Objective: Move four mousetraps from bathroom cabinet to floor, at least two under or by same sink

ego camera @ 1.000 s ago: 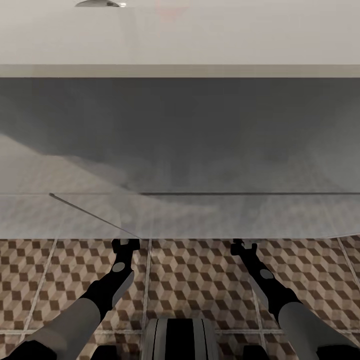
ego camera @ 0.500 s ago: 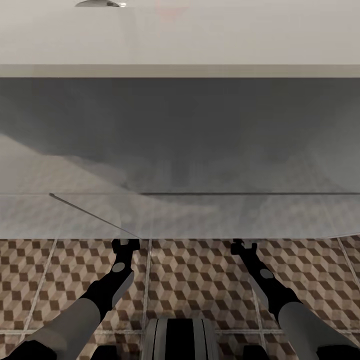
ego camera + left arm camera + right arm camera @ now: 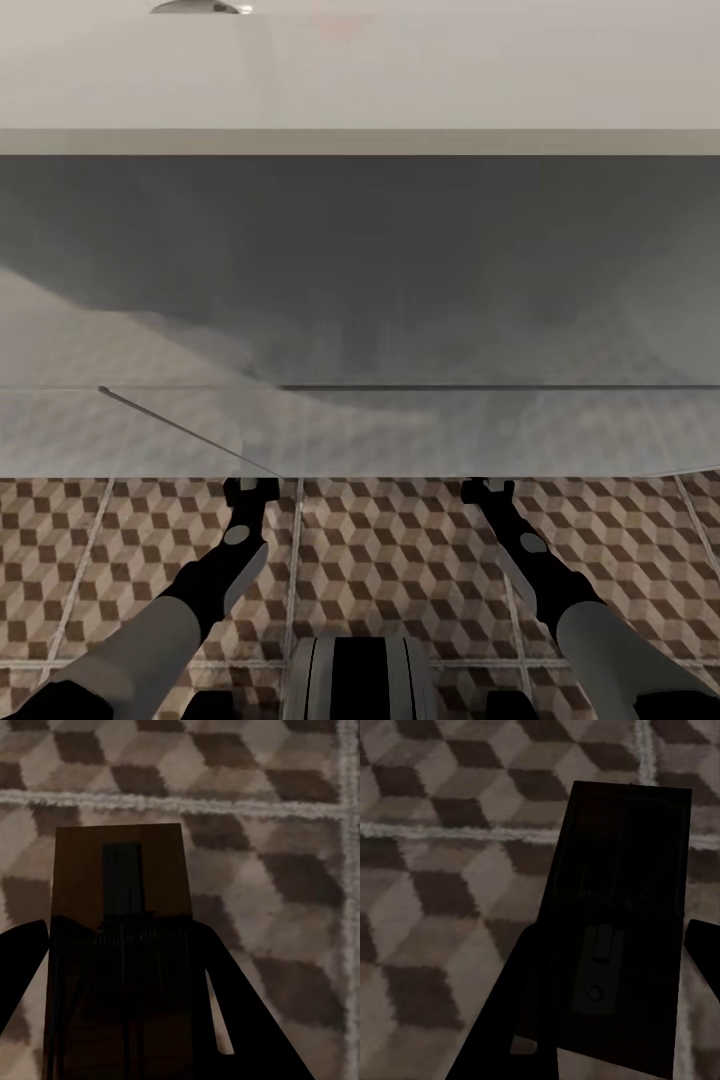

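Almost nothing has changed over the last second: only the right tool [image 3: 487, 489], low and right of centre in the head view, has edged slightly left, while the left tool [image 3: 251, 488] stays put. Each tool is clamped on a mousetrap: the left mousetrap [image 3: 120, 937] and the right mousetrap [image 3: 622, 945] hang over the bathroom floor [image 3: 400, 560]. Placement seems close, but nothing is set down yet.
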You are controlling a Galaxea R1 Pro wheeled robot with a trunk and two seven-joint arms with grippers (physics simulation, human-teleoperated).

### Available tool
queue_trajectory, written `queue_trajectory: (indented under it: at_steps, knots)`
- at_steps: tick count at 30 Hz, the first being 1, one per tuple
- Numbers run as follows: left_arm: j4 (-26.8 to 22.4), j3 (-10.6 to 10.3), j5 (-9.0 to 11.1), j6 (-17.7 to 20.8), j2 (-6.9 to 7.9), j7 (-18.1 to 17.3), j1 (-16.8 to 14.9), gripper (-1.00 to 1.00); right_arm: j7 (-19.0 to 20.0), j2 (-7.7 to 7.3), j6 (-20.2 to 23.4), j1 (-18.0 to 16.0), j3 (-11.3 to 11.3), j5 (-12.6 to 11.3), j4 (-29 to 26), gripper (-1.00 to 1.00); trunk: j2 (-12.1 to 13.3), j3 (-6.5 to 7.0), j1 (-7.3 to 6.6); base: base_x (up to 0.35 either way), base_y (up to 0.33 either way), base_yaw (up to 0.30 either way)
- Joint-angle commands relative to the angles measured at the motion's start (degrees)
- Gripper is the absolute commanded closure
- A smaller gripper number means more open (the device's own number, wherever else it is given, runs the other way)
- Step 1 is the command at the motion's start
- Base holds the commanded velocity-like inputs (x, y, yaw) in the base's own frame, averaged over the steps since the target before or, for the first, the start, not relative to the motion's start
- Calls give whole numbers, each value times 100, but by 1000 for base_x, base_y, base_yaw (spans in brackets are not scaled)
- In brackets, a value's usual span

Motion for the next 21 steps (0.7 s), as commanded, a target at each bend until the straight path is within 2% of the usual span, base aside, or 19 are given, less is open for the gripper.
queue_trajectory:
  at_steps: [1, 6, 21]
  knots:
    - [10, -48, 53, -30, 13, 39, -6, 100, 23, -6, -21, -3, 27, -63, 7, 100, -1, -3, -1, 0, 0, 0]
    - [86, -40, 53, -37, 59, 21, -6, 100, 23, -6, -21, -3, 35, -65, 8, 100, -1, -3, -1, 0, 0, 0]
    - [275, -45, 53, -39, 70, 9, -6, 100, 23, -6, -21, -3, 74, -60, 16, 100, -1, -3, -1, 0, 0, 0]
